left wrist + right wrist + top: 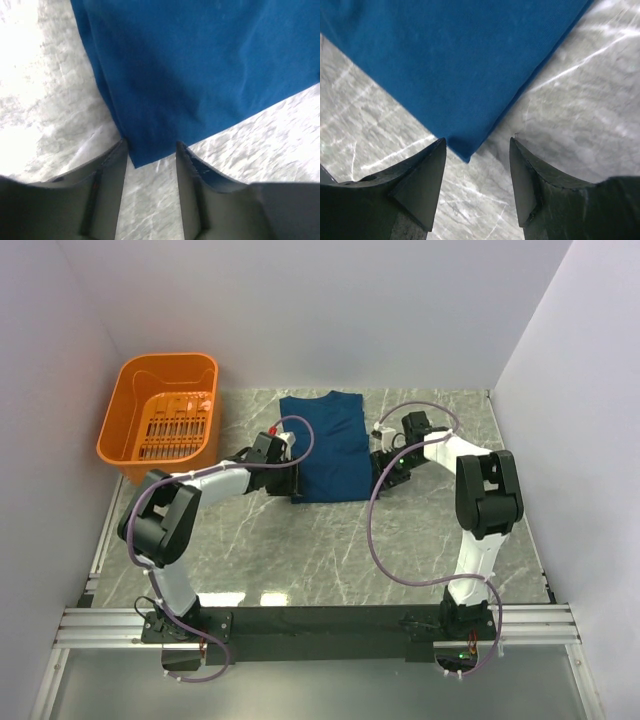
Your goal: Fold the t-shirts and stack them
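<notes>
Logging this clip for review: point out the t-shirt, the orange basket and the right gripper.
t-shirt [325, 445], top view, middle of the cloth.
orange basket [122, 410], top view, left wall.
right gripper [477, 145], right wrist view, between its fingertips.

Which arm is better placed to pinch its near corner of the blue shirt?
Left, marginally: the t-shirt corner fills the gap of the open left gripper; at the open right gripper it sits off-centre, toward one side.

Blue t-shirt [328, 445] — flat (partly folded)
</notes>
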`<state>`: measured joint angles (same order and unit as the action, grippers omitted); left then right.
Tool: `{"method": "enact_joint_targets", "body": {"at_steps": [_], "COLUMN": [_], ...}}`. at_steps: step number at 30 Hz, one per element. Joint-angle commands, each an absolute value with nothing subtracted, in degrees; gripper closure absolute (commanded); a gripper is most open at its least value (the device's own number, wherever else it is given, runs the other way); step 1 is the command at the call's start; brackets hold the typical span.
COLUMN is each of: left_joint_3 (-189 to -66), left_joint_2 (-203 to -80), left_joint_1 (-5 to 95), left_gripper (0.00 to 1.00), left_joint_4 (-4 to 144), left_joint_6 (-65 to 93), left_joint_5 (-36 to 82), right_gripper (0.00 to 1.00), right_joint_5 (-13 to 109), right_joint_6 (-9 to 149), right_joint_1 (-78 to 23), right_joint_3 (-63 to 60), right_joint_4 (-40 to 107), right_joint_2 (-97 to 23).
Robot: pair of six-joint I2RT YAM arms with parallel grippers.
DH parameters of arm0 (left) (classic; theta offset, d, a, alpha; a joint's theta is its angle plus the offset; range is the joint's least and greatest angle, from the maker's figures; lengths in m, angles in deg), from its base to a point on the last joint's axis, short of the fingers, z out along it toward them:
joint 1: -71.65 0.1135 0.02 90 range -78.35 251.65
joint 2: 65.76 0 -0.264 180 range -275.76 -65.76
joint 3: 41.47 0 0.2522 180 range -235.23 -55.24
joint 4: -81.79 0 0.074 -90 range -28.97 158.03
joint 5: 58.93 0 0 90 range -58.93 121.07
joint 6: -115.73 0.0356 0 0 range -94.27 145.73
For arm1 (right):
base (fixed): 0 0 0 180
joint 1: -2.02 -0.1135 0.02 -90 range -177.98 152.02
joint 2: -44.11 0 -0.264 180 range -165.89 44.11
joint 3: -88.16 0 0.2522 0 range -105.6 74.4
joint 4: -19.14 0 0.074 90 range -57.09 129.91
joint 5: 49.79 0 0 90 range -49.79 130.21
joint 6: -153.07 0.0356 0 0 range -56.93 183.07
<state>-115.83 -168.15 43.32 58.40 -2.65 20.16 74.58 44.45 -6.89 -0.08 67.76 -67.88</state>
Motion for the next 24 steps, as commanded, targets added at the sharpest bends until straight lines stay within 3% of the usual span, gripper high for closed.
{"method": "enact_joint_targets", "body": {"at_steps": [1, 6, 7, 9, 12, 15, 24], "left_joint_3": [-118.5, -117.9, -117.6, -116.2, -113.4, -109.9, -99.4], "left_joint_2": [-169.0, -169.2, -168.9, -167.6, -165.4, -162.8, -154.9], "left_joint_1": [43.2, 43.1, 43.2, 43.2, 43.1, 42.9, 38.3], "left_gripper": [0.62, 0.86, 0.99, 0.99, 0.99, 0.99, 0.99], "left_joint_4": [59.7, 59.9, 59.9, 59.9, 60.0, 60.6, 63.4], "left_joint_6": [-3.2, -2.9, -2.8, -2.6, -2.8, -3.6, -9.6], "left_joint_5": [18.9, 15.8, 15.6, 15.2, 14.4, 13.1, 10.8], "right_gripper": [0.40, 0.49, 0.56, 0.64, 0.85, 0.97, 1.00], "right_joint_5": [75.5, 77.3, 77.6, 78.1, 77.7, 77.5, 76.7], "right_joint_6": [46.6, 46.7, 46.5, 45.8, 44.1, 41.9, 36.8], "right_joint_1": [-7.0, -7.0, -7.1, -6.9, -6.9, -6.6, -6.2], "right_joint_3": [-2.9, -2.3, -2.2, -2.3, -1.3, 1.1, 11.0], "right_joint_4": [66.2, 66.9, 67.2, 68.5, 70.1, 71.4, 74.7], "right_joint_2": [-69.4, -69.9, -70.0, -70.1, -69.7, -67.6, -59.1]}}
